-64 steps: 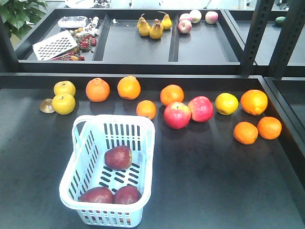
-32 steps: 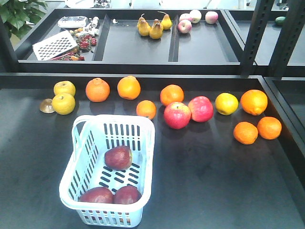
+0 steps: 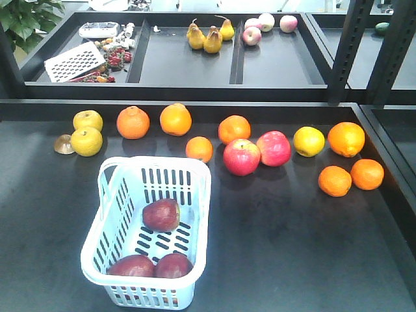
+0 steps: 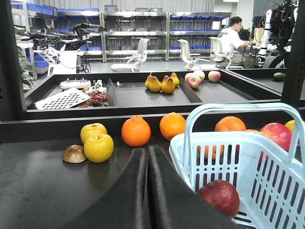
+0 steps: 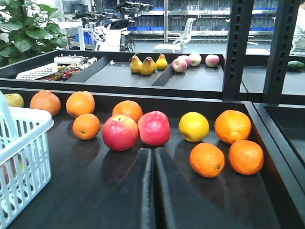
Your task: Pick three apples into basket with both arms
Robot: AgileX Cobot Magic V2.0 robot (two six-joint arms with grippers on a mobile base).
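Note:
Three dark maroon apples lie inside the light blue basket (image 3: 107, 188): one in the middle (image 3: 161, 214) and two at its near end (image 3: 132, 266) (image 3: 173, 265). In the left wrist view my left gripper (image 4: 147, 151) is shut and empty, just left of the basket (image 4: 190, 157), with one maroon apple (image 4: 220, 197) showing inside. In the right wrist view my right gripper (image 5: 152, 153) is shut and empty, low over the table, short of two brighter red apples. Neither arm shows in the front view.
On the table behind the basket lie two yellow apples (image 3: 87, 141), several oranges (image 3: 175, 119), two bright red apples (image 3: 242, 157) (image 3: 274, 148) and a lemon (image 3: 309, 141). A back shelf holds pears (image 3: 205, 39), pale pink apples (image 3: 266, 22) and a grater (image 3: 75, 61).

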